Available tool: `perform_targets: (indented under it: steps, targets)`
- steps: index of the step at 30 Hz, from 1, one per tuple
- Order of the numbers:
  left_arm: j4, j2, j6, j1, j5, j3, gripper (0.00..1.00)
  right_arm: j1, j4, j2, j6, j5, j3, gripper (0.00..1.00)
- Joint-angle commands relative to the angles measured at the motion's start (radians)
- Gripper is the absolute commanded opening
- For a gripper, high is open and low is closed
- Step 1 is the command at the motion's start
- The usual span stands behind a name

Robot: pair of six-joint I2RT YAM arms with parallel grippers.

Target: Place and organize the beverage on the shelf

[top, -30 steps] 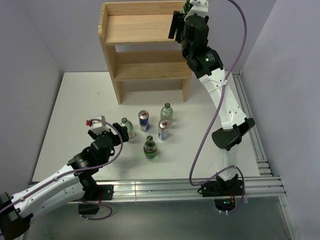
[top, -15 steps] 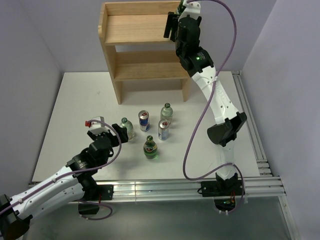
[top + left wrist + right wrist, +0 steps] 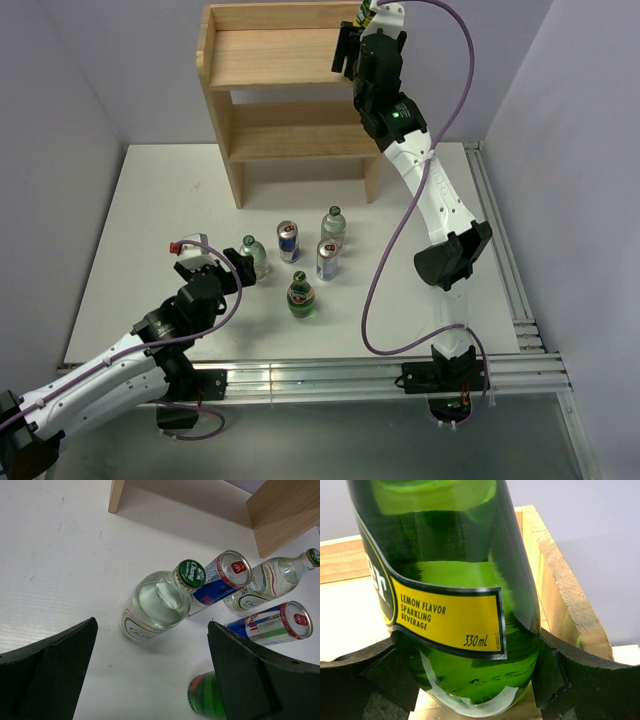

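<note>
We see the right gripper closed around the green bottle at the right end of the top tier of the shelf; the left gripper stands wide open, empty.

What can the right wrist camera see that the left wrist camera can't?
Only the right wrist view: a green lemon sparkling bottle with a yellow label, gripped by the right pincer at the top tier of the shelf, beside its raised rim. Only the left wrist view: the white table with a clear Chang bottle, a second clear bottle, two blue and silver cans and part of another green bottle, before the open left pincer. Both: dark pincer fingers at the edges and the shelf's light wood.
</note>
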Motion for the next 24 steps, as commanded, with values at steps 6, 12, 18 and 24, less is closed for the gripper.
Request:
perform_targets:
  steps: [6, 12, 18, 24]
  targets:
    - [0.004, -0.021, -0.013, -0.004, 0.014, -0.003, 0.99, -0.008, 0.136, -0.044, 0.002, 0.018, 0.009, 0.98]
    - [0.001, -0.027, -0.014, -0.004, 0.014, -0.003, 0.99, -0.005, 0.133, -0.050, 0.005, 0.021, -0.020, 1.00]
    - [0.002, -0.026, -0.013, -0.004, 0.011, -0.003, 0.99, 0.005, 0.138, -0.081, -0.001, 0.032, -0.070, 1.00]
    - [0.002, -0.021, -0.014, -0.004, 0.008, -0.001, 0.99, 0.025, 0.145, -0.182, 0.002, 0.023, -0.179, 1.00]
